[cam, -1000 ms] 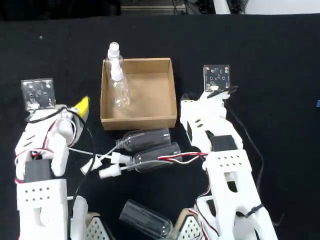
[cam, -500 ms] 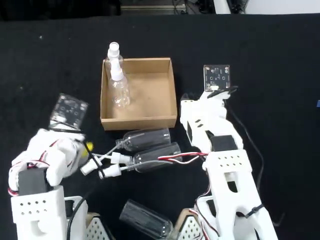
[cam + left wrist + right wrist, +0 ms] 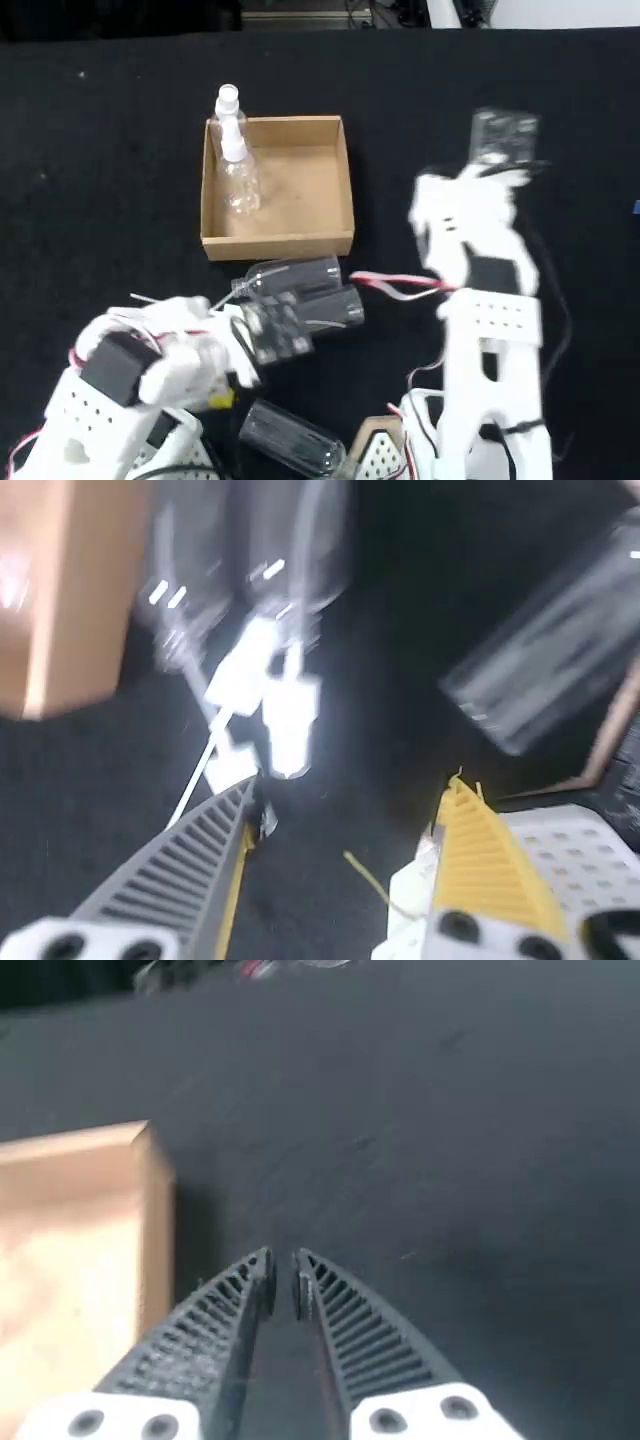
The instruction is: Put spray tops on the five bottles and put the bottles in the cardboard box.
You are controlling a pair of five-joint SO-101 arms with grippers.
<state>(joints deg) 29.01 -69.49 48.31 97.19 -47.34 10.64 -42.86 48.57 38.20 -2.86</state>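
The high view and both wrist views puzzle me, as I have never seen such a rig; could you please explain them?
These are two small robot arms at a black table. The high view looks down from a fixed camera; each wrist view comes from a camera on one arm, looking along its jaws. On the table stands a cardboard box holding a topped bottle; another spray top shows at its far corner. Two untopped bottles lie before the box, a third bottle nearer the arms. The left jaws are open above white spray tops; the right jaws are shut over bare table. Neither holds anything.
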